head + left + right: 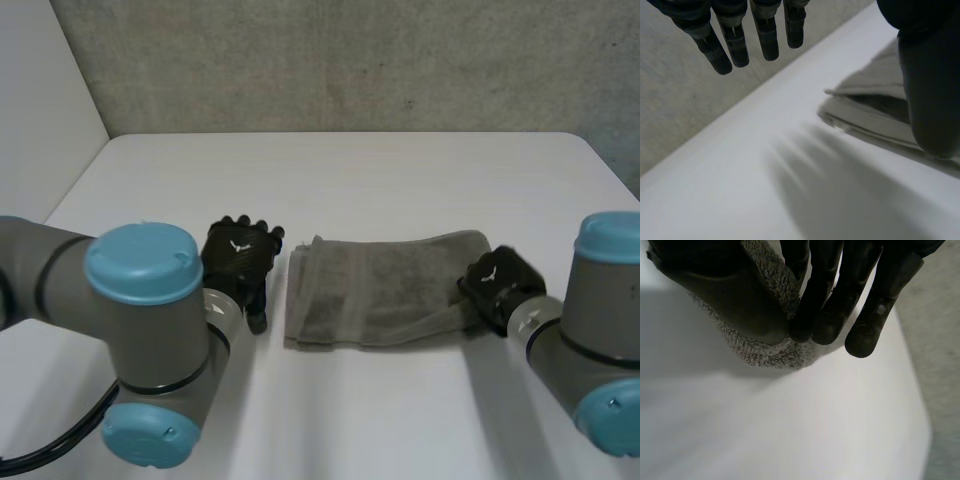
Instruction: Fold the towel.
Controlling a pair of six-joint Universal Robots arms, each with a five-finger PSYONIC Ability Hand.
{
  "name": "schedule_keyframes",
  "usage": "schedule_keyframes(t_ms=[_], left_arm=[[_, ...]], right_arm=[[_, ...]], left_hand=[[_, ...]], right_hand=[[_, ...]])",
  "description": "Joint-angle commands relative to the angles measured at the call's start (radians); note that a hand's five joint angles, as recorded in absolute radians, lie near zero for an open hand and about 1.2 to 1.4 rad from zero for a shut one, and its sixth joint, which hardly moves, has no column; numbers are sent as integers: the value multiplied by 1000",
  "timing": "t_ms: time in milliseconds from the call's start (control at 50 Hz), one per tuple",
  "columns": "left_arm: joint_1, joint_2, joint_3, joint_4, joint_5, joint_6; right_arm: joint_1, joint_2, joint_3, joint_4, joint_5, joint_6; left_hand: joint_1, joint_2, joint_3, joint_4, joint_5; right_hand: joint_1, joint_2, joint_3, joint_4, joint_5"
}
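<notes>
Lying folded on the white tabletop [350, 180], the grey towel [385, 290] forms a flat rectangle just below the centre of the head view. Its stacked layers show at the left edge.

Left arm [140, 300]: it enters from the lower left of the head view. The left robot hand [238, 262] sits just beside the towel's left edge, with a narrow strip of tabletop between them. The back of the hand faces up. In the left wrist view its fingers [767, 42] are straight, spread slightly and clear of the tabletop. Its thumb [930, 100] stands in front of the towel's layered edge [865, 107]. The hand is open and empty.

Right arm [600, 320]: it enters from the lower right of the head view. The right robot hand [498, 285] is at the towel's right end, and the cloth narrows towards it. In the right wrist view its fingers [825, 315] bend inward against the thumb [730, 300], and the pile of the towel [765, 347] is pinched between them. A fold of cloth bulges out below the fingertips, above the tabletop. The hand is closed, gripping the towel at its right edge. Which corner it holds cannot be told.
</notes>
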Motion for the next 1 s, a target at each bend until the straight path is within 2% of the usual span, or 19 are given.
schedule_keyframes(t_ms=[20,80,140,240,300,360,420,440,460,500,520,540,560,580,600,640,740,860,1000], left_arm=[[32,106,-5,41,2,-3],[55,120,-2,47,2,-2],[110,146,2,55,2,-5],[142,154,22,61,0,-58],[151,153,24,61,2,-90],[156,153,21,61,3,-109],[156,151,16,59,3,-112],[155,150,15,59,5,-114],[148,150,13,59,5,-114],[144,150,13,61,5,-114],[141,146,15,61,6,-114],[141,146,15,61,6,-114],[138,142,21,61,8,-115],[132,139,27,62,15,-117],[132,139,27,62,15,-117],[110,128,48,62,46,-132],[86,107,81,59,81,-198],[50,44,122,50,87,-259],[23,-24,159,50,86,-261]], right_arm=[[87,-31,-137,3,-2,-101],[147,-25,-177,-3,-5,-104],[267,10,-257,-9,-4,-104],[492,218,-425,-6,-25,-111],[575,303,-473,-3,-45,-111],[592,343,-478,-6,-36,-108],[587,345,-473,-8,-27,-99],[581,338,-466,-9,-15,-90],[575,319,-451,-14,4,-72],[566,277,-431,-23,16,-32],[548,222,-403,-32,19,32],[548,222,-403,-33,19,33],[513,164,-376,-36,18,110],[470,116,-351,-36,16,191],[469,116,-351,-36,16,192],[390,59,-313,-26,16,336],[327,26,-276,-2,1,477],[230,32,-262,55,-53,522],[202,79,-266,67,-84,569]], left_hand=[[-22,-36,-34,-28,-214],[-25,-39,-37,-31,-217],[-31,-45,-43,-37,-222],[-36,-51,-49,-43,-228],[-37,-51,-49,-43,-228],[-37,-51,-49,-43,-228],[-37,-51,-49,-43,-228],[-37,-51,-49,-43,-228],[-45,-59,-57,-51,-237],[-48,-62,-60,-54,-240],[-51,-65,-63,-57,-243],[-51,-65,-63,-57,-243],[-51,-65,-63,-57,-243],[-51,-65,-63,-57,-243],[-51,-65,-63,-57,-243],[-51,-65,-63,-57,-243],[-51,-65,-63,-57,-243],[-51,-65,-63,-57,-243],[-51,-65,-63,-57,-243]], right_hand=[[147,70,59,58,59],[147,70,59,58,59],[147,70,59,58,59],[147,70,59,58,59],[147,70,59,58,59],[147,70,59,58,59],[30,-46,-58,-58,-57],[-371,-447,-459,-460,-459],[-576,-652,-664,-664,-663],[-683,-760,-771,-772,-771],[-858,-934,-946,-946,-945],[-859,-936,-947,-948,-947],[-1025,-1101,-1113,-1114,-1113],[-1075,-1152,-1163,-1164,-1163],[-1075,-1152,-1163,-1164,-1163],[-1075,-1152,-1163,-1164,-1163],[-1075,-1152,-1163,-1164,-1163],[-1075,-1152,-1163,-1164,-1163],[-1075,-1152,-1163,-1164,-1163]])
